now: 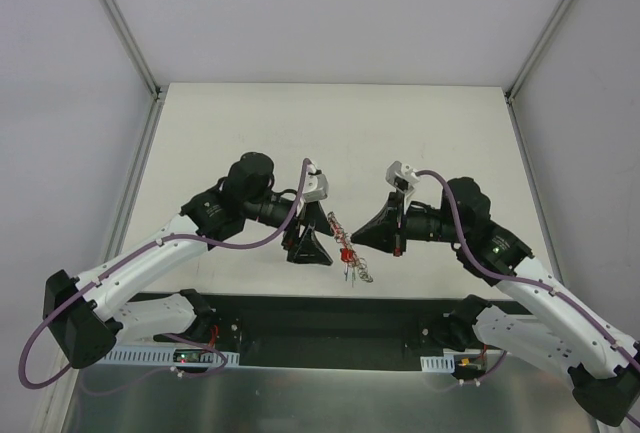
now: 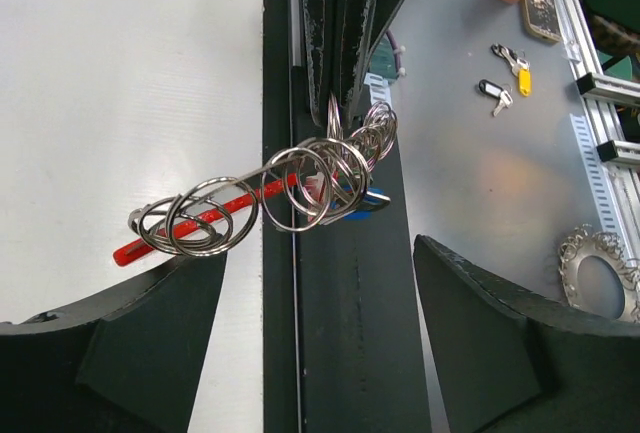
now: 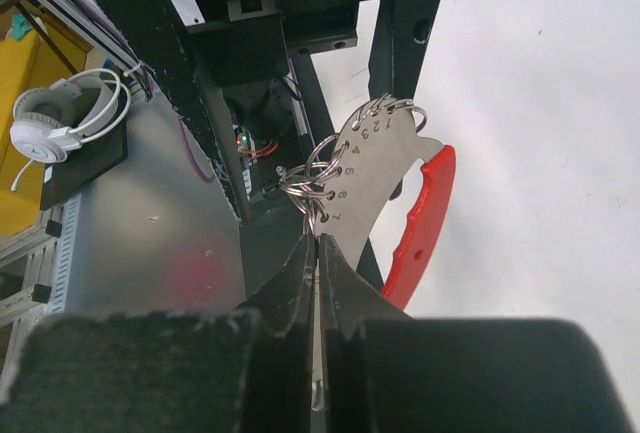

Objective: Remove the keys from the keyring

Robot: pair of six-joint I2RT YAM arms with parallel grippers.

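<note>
We are holding the light, stiff keyring [image 3: 375,168] in the air, right gripper [image 3: 315,243] closed on its slippery rings [image 2: 300,188], left gripper [image 2: 318,263] wide open; the red band [image 3: 430,203] is offering the surest grip.

White table [image 1: 250,133], matte top, pale walls on three sides.

Right wrist view: white headphones [image 3: 60,118] lying on a black box [image 3: 90,158]; something yellow [image 3: 18,183] just beside it, cut off by the frame edge.

Left wrist view: grey bench [image 2: 480,183]; coil of steel rings [image 2: 572,251] at its right side, touching a slotted strip [image 2: 592,178].
</note>
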